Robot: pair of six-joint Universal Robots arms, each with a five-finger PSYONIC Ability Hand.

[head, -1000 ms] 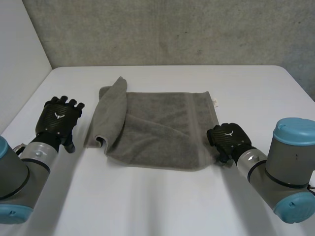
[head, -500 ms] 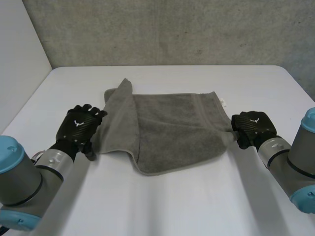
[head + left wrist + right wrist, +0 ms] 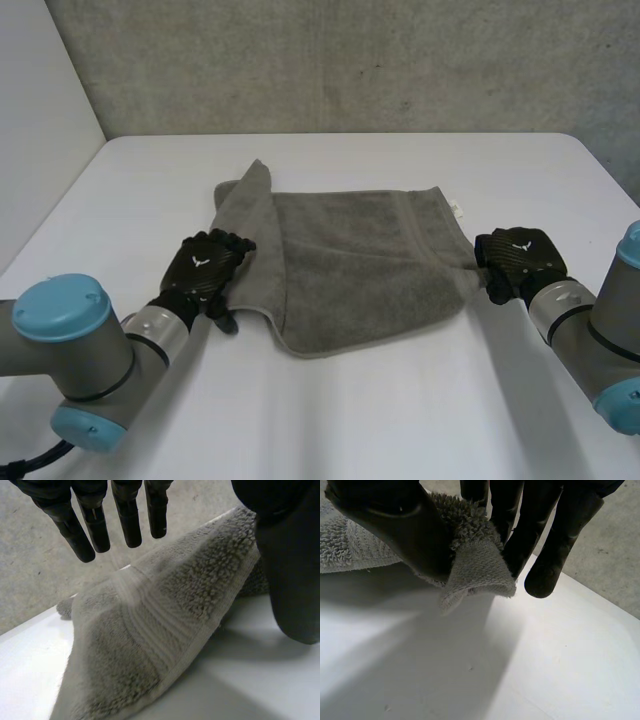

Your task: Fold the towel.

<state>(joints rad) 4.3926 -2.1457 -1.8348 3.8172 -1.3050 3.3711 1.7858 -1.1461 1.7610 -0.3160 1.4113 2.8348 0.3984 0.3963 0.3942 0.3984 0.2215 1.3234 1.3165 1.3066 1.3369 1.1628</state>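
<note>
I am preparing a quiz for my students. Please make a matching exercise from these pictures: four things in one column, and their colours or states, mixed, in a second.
1. left robot hand
2. right robot hand
3. towel
4. table

a. white
b. pinching a towel corner
c. grey, one side folded over
d. open, fingers straight

Pairs: 1-d, 2-b, 3-c, 4-a

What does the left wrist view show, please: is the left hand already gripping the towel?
No: the fingers of the left hand hang straight above the grey towel, with open space between them and the cloth.
</note>
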